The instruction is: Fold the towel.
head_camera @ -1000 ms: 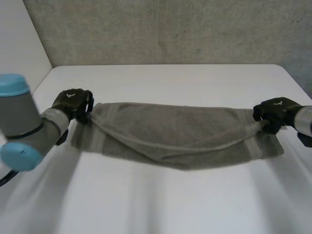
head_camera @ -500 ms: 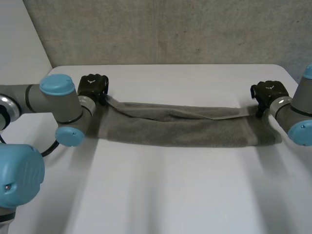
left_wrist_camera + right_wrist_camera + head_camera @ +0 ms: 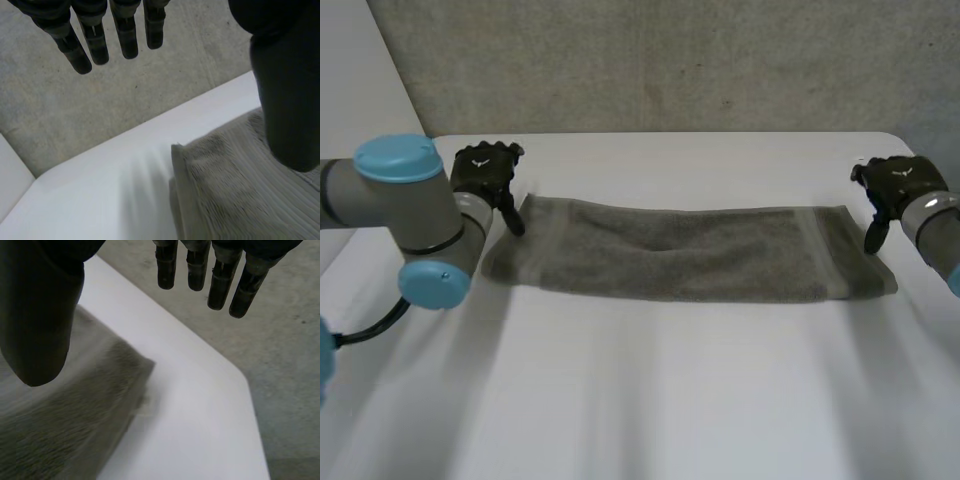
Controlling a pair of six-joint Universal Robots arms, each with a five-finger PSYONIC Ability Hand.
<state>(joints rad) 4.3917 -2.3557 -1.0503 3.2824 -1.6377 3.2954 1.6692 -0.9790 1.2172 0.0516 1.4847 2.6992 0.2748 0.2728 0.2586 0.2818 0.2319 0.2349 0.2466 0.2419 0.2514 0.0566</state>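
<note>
A grey towel [image 3: 685, 252] lies flat across the white table [image 3: 650, 390] as a long folded band. My left hand [image 3: 485, 175] hovers at the towel's left end, open, with its fingers [image 3: 95, 37] straight and its thumb over the towel's corner [image 3: 225, 180]. At the towel's right end my right hand [image 3: 895, 190] is open too: its fingers [image 3: 200, 267] are spread straight and hold nothing, and the thumb hangs above the towel's corner [image 3: 75, 410].
A grey concrete wall [image 3: 650, 65] stands behind the table's far edge. Bare table top stretches in front of the towel. The table's rounded right corner [image 3: 235, 375] lies just beyond my right hand.
Both hands carried the towel's near edge over to the far edge, folding it in half lengthwise, then let go and opened. The towel now lies flat.
</note>
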